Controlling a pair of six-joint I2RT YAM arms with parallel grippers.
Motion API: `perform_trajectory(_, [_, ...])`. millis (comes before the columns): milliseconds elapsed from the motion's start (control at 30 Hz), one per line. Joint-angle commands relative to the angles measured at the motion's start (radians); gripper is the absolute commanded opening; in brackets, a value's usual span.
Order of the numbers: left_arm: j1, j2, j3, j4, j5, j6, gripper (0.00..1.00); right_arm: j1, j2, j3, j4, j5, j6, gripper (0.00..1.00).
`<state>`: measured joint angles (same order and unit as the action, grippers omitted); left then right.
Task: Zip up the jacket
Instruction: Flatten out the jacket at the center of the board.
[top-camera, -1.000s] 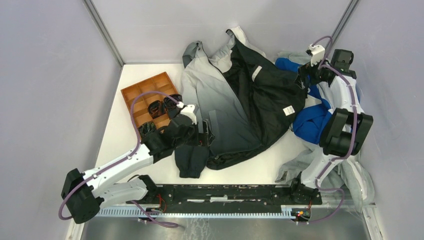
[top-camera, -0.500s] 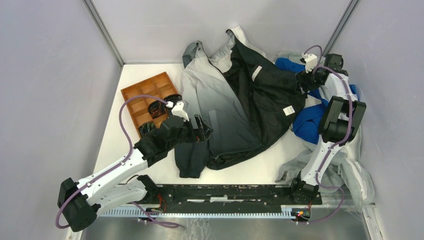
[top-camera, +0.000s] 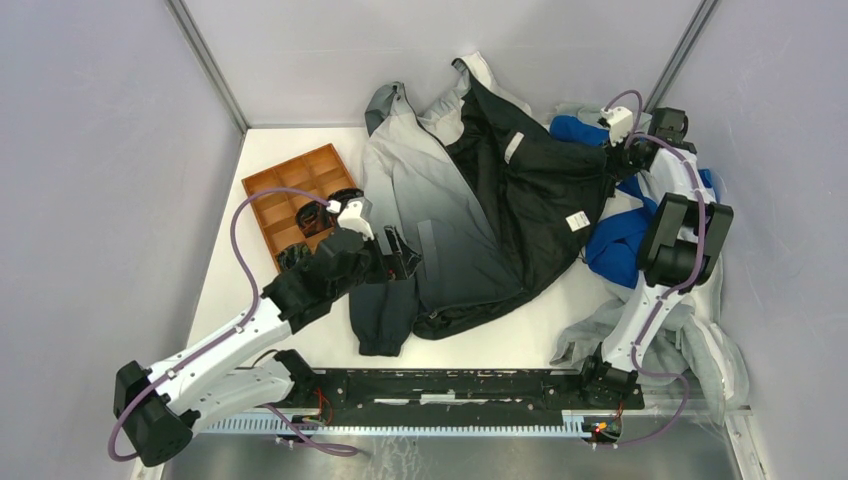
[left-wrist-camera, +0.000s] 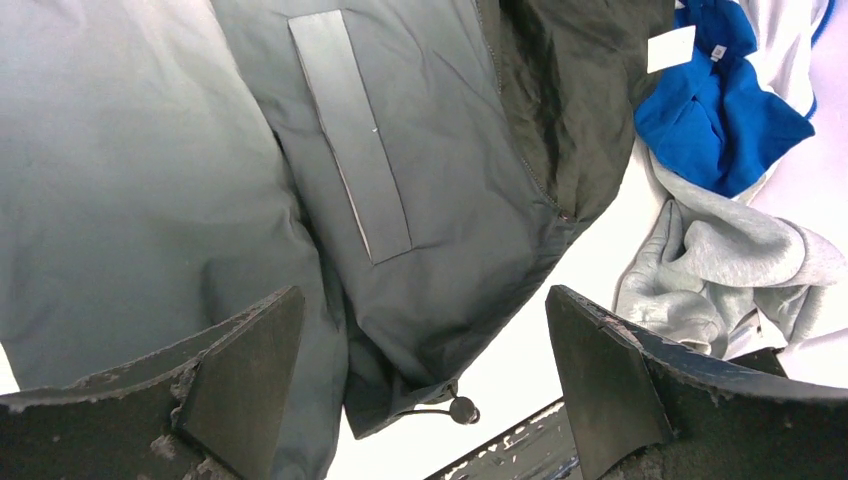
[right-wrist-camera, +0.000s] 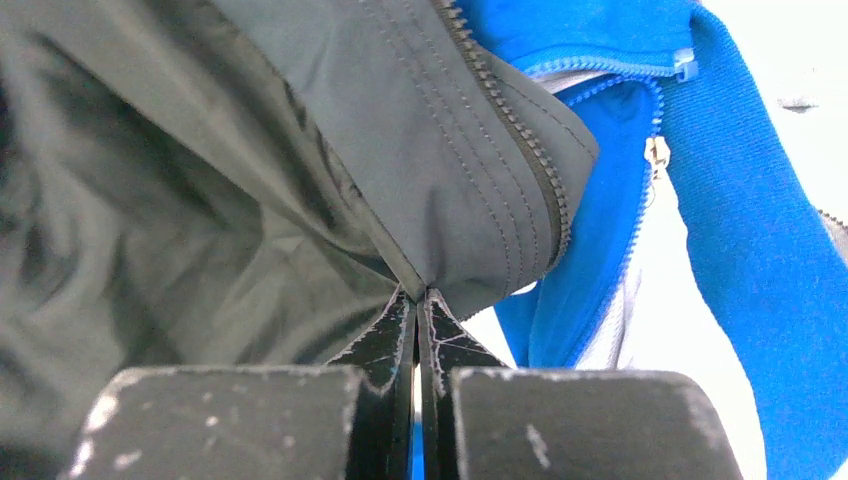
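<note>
White tabletop (top-camera: 225, 300) inside a grey-walled enclosure, seen from above, with an orange-brown compartment tray (top-camera: 285, 182) at the far left. The jacket (top-camera: 450, 225) lies spread open at the centre, its dark lining upward on the right half and its grey-to-black outer shell on the left. The right gripper (right-wrist-camera: 417, 300) has reached the jacket's far right edge and, within the last second, has brought its jaws together. The wrist view shows a fold of dark fabric just beside the zipper teeth (right-wrist-camera: 520, 150) pinched at the fingertips, over the blue-and-white garment (right-wrist-camera: 745, 210). The left gripper (left-wrist-camera: 420, 330) has shifted only slightly and hovers with its jaws wide apart above the left front panel, holding nothing. Below it are the welt pocket (left-wrist-camera: 350, 150) and the hem toggle (left-wrist-camera: 462, 408), with a grey sweatshirt (left-wrist-camera: 720, 265) lying beyond. This closure probably marks the first secure hold on the zipper side of the right panel. The panel could now be drawn across toward the left half, but neither zipper end is yet aligned.
</note>
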<state>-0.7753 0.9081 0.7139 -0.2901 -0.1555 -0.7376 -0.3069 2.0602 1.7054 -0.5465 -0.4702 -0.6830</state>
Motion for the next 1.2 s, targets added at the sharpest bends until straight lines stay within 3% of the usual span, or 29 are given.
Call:
perform_trajectory(0, [0.005, -0.038, 0.047, -0.026, -0.053, -0.031, 0.96, -0.002, -0.204, -0.094, 0.088, -0.070, -0.057, 0.00])
perform_trajectory(167, [0.009, -0.052, 0.051, -0.037, -0.077, -0.007, 0.96, 0.029, -0.378, -0.182, 0.008, -0.184, -0.162, 0.00])
perform_trajectory(267, [0.013, -0.046, 0.064, -0.043, -0.082, 0.019, 0.96, 0.110, -0.515, -0.321, -0.065, -0.204, -0.289, 0.00])
perform_trajectory(467, [0.018, -0.036, 0.077, -0.056, -0.076, 0.051, 0.96, 0.465, -0.849, -0.767, -0.231, -0.092, -0.647, 0.00])
perform_trajectory(500, [0.019, -0.037, 0.075, -0.057, -0.076, 0.053, 0.96, 0.515, -0.895, -0.848, -0.232, -0.048, -0.671, 0.02])
perform_trajectory(567, [0.020, -0.041, 0.068, -0.055, -0.072, 0.053, 0.96, 0.566, -0.941, -0.939, -0.245, 0.011, -0.678, 0.30])
perform_trajectory(633, [0.021, -0.045, 0.061, -0.054, -0.068, 0.051, 0.96, 0.567, -0.943, -0.942, -0.298, 0.013, -0.674, 0.57])
perform_trajectory(767, [0.022, -0.056, 0.049, -0.043, -0.066, 0.044, 0.96, 0.568, -0.929, -0.834, -0.483, -0.097, -0.709, 0.80])
perform_trajectory(867, [0.022, -0.057, 0.048, -0.035, -0.064, 0.043, 0.96, 0.568, -0.936, -0.766, -0.522, -0.197, -0.689, 0.86])
perform_trajectory(1167, [0.021, -0.064, 0.040, -0.004, -0.056, 0.025, 0.95, 0.541, -0.879, -0.601, -0.531, -0.387, -0.551, 0.87])
